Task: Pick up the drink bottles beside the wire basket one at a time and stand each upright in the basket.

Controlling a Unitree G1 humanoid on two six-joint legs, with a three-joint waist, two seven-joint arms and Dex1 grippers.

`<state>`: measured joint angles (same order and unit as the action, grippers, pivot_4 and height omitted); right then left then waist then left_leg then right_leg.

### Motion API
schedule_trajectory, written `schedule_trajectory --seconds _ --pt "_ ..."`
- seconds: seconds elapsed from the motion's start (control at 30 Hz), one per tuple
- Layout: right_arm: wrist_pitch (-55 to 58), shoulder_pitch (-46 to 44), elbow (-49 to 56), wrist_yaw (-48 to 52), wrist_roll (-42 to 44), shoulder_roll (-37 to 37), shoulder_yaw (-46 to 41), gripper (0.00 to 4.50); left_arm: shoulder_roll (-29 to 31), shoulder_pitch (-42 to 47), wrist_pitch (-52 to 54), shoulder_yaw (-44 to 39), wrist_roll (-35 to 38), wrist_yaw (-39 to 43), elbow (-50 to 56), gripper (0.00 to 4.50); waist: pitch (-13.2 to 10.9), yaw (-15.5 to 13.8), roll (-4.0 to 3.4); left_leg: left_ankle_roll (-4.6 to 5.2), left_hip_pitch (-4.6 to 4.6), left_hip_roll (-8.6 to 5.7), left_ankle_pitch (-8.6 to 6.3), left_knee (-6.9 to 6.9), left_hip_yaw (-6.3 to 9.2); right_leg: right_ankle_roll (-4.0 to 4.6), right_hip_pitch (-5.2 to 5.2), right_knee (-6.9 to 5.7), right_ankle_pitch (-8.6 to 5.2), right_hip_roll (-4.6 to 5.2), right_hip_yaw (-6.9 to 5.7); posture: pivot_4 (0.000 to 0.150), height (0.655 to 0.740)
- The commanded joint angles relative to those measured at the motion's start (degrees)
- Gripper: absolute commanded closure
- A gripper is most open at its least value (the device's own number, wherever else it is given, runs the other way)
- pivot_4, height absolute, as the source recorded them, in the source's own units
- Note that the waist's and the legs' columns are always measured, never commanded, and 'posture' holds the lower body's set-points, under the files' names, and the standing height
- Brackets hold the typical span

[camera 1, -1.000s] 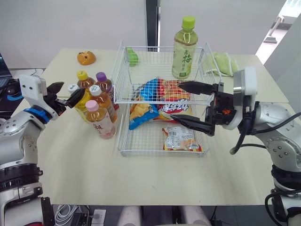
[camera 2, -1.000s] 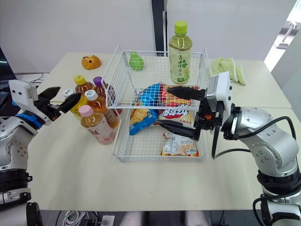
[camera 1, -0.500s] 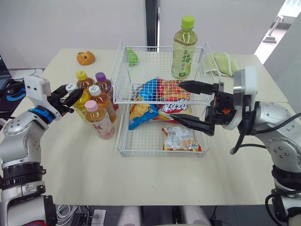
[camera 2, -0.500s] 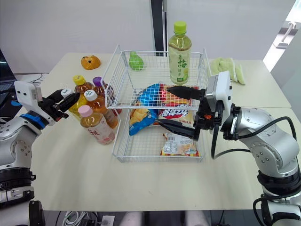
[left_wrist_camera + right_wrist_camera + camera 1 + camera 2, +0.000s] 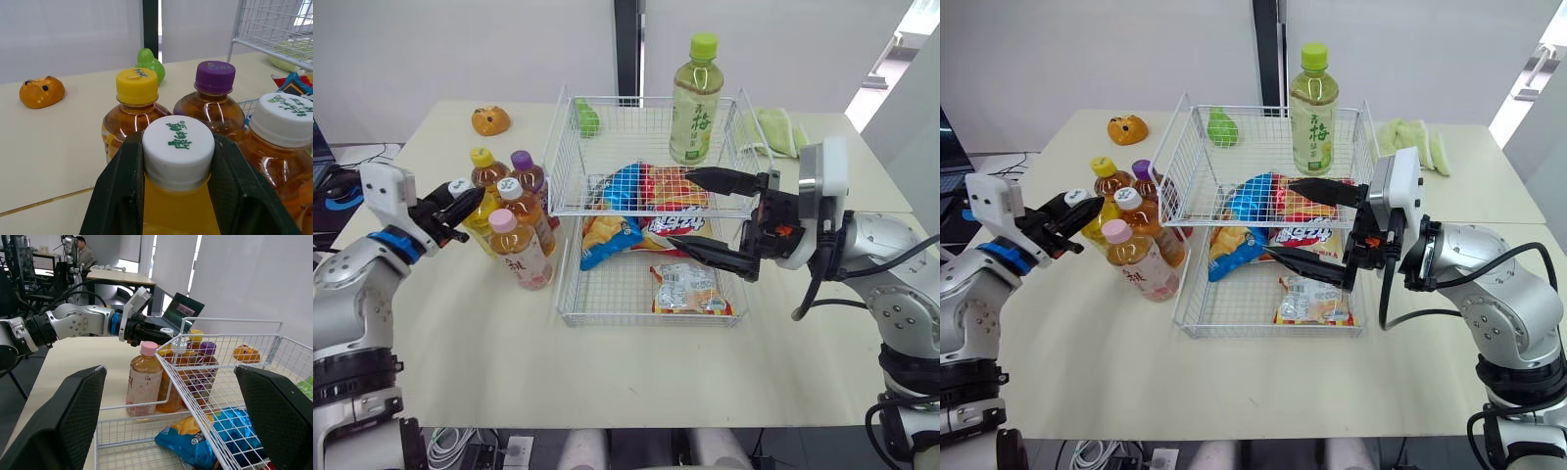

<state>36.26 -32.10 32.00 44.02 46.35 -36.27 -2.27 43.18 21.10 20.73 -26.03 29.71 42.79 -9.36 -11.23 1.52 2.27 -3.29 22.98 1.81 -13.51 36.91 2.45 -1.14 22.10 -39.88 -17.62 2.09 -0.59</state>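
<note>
A pale cream table (image 5: 636, 362) stands before white walls with a dark vertical strip between them. The right wrist view looks into an office behind, with desks, an open laptop (image 5: 182, 311) and a seated person (image 5: 85, 254).

The white wire basket (image 5: 646, 321) sits mid-table. It holds snack bags, a blue one (image 5: 612, 220) among them, and a green-capped tea bottle (image 5: 697, 103) stands upright in its far right corner, with dark Chinese characters on its label.

The right gripper (image 5: 682, 209) hangs over the basket's middle, its jaws spread wide and holding nothing.

Five drink bottles cluster just beside the basket's left wall. The left gripper (image 5: 465, 211) is clamped on the white-capped yellow drink bottle (image 5: 178, 210), with a finger pressed against each side of the cap, which bears green Chinese characters. Around it stand a yellow-capped bottle (image 5: 136, 105), a purple-capped bottle (image 5: 211, 98), a second white-capped bottle (image 5: 283, 137) with green print, and a pink-capped bottle (image 5: 519, 250) with red writing.

A green cloth (image 5: 773, 130) lies at the far right, and an orange toy (image 5: 490, 119) at the far left.
</note>
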Motion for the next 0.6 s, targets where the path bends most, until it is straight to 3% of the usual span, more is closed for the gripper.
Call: schedule_trajectory --seconds 0.03,0.4,0.6 --pt "-0.59 -0.53 1.48 0.71 1.44 -0.33 -1.50 0.00 3.60 -1.70 1.58 -5.45 4.32 2.75 5.31 3.16 -0.01 0.11 0.00 0.00 0.01 0.01 0.00 -0.01 0.00 0.00 0.02 0.00 0.00 0.00 0.01 0.150 0.7400" --pt "-1.03 -2.30 -1.06 3.08 2.71 0.97 -0.39 0.00 15.21 -7.95 13.97 -17.22 13.01 10.92 8.36 3.16 -0.08 0.18 0.04 0.00 0.02 0.03 0.00 -0.05 0.03 0.00 0.10 0.01 -0.01 0.00 0.03 0.150 0.7400" --pt "-2.38 -2.89 -2.09 4.14 1.17 2.31 0.94 0.00 24.10 -5.42 19.12 -20.66 15.29 15.29 6.42 3.16 -0.10 0.07 0.06 0.00 0.03 0.04 0.00 -0.06 0.00 0.01 0.10 0.00 -0.01 -0.03 -0.02 0.150 0.7400"
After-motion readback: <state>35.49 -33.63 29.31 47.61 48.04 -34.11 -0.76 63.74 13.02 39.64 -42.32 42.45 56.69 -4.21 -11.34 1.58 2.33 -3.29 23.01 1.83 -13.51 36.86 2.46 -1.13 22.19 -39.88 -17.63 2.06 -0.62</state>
